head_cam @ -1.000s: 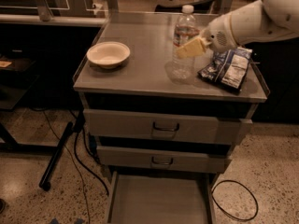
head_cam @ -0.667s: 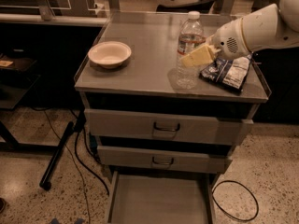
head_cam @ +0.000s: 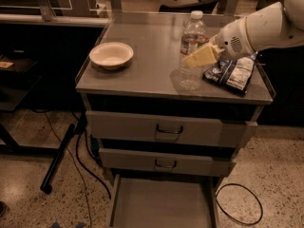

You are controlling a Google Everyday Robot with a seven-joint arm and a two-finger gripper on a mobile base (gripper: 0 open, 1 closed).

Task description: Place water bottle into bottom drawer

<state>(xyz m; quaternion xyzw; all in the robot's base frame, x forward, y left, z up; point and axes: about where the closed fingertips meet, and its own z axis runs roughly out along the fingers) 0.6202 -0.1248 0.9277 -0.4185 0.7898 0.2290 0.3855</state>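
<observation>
— On the cabinet top (head_cam: pixel 147 56), where did the bottle (head_cam: pixel 192 34) stand, and where was the gripper (head_cam: pixel 190 60)?

— Upright near the right front edge, well apart from the bowl (head_cam: pixel 111 55) and just beside the snack bag (head_cam: pixel 230 75). The gripper reached in from the right at mid-height, and its pale end lay across the bottle's front just below the label band.

— Was it clamped?

— Yes, the gripper had closed on the bottle, and nothing else was in it.

— What did the step in hand, securing and lifting, call for?

— By judgement, a firm but moderate squeeze on the ribbed body, since thin plastic may buckle or slip. A straight vertical lift should come first, so that the base came clear of the top and the bag was not dragged along.

— And after that?

— The drawer (head_cam: pixel 161 205) lay pulled out near the floor, below the two closed upper drawers (head_cam: pixel 168 129). The bottle would need to travel out past the front edge, then down. It should be set within the low walls rather than dropped, as it could topple or roll.
</observation>
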